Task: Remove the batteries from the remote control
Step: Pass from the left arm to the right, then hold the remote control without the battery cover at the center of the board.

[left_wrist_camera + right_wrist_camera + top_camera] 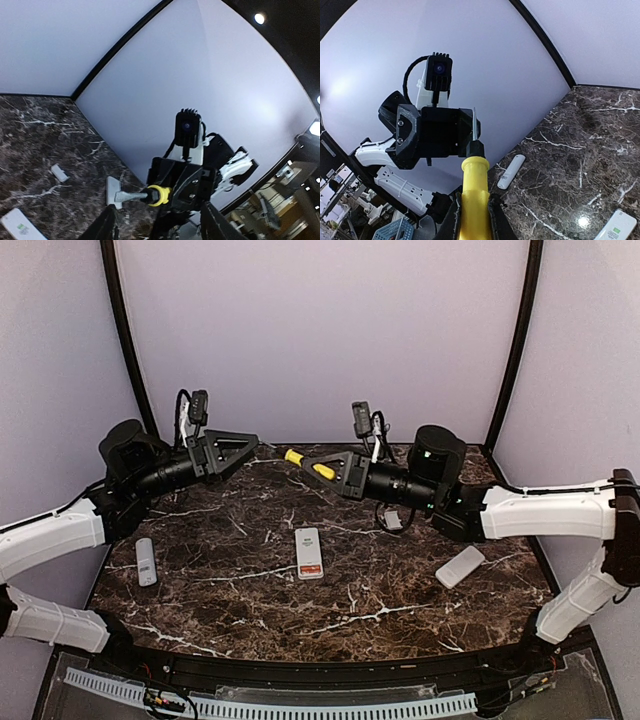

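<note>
Right jaws clamp the yellow-handled screwdriver [474, 197], while left jaws stand apart facing it.

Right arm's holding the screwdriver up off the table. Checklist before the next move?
1. Right gripper grip on the screwdriver: ok, yellow handle clamped between its fingers.
2. Left gripper empty: ok, fingers apart, nothing between them.
3. Screwdriver tip clear of the left gripper: cannot tell, they sit close.
4. Target within reach: probably ok, the middle remote lies flat on the table between the arms; the left remote and right remote lie off to the sides.
5. Battery cover state on any remote: cannot tell.
6. Any batteries out: cannot tell, none visible.
</note>
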Robot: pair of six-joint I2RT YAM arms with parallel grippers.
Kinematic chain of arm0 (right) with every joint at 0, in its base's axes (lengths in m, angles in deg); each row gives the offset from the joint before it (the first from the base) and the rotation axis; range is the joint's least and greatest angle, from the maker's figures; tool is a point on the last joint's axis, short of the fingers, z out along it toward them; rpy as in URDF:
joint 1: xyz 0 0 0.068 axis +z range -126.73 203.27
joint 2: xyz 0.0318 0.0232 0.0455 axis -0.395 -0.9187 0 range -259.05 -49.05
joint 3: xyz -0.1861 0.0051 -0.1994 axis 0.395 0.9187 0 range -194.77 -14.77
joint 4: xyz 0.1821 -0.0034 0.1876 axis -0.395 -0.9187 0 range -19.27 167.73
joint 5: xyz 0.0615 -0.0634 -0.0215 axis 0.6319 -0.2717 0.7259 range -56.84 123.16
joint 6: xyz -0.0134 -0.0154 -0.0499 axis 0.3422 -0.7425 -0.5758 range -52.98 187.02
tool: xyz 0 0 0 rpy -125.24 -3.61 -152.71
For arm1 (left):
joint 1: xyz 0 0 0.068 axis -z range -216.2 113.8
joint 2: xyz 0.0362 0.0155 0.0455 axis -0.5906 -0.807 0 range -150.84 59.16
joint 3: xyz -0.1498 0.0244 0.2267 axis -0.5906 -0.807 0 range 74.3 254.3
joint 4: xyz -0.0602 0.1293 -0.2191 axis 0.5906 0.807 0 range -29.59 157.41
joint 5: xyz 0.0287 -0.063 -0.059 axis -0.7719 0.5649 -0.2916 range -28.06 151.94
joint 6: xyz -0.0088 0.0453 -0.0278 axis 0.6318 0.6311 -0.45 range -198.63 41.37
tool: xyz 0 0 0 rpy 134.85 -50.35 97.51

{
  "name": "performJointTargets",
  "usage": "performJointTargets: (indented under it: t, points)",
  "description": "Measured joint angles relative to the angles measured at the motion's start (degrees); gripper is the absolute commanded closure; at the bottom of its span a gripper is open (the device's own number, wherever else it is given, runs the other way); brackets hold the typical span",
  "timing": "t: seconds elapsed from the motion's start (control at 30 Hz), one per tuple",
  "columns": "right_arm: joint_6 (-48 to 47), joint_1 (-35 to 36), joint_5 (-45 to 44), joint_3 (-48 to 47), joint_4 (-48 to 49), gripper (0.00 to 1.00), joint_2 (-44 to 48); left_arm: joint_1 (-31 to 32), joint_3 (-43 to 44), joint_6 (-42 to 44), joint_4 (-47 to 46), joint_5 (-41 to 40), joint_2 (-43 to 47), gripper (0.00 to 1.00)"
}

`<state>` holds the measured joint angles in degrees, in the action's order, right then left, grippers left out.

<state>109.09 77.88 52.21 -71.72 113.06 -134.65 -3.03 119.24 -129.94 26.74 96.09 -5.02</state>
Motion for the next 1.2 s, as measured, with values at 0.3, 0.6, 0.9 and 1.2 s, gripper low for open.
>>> performJointTargets:
  t: [0.3,0.6,0.9,1.2]
  points:
    - [-3.5,-2.6,-9.6,1.0,-19.5,1.00,6.9,0.0,2.3,9.6,22.1,-7.9,1.6,0.21]
    - [-4.7,-2.2,-17.3,2.1,-39.6,1.00,9.2,0.0,1.7,9.8,33.4,-12.4,-6.7,0.29]
    - [-2.0,2.5,-20.8,2.4,-48.1,1.00,6.2,2.8,0.2,8.3,32.4,-12.5,-14.9,0.48]
    - [1.5,5.1,-22.7,2.4,-51.3,1.00,1.2,6.7,0.2,7.8,29.4,-12.3,-24.9,0.56]
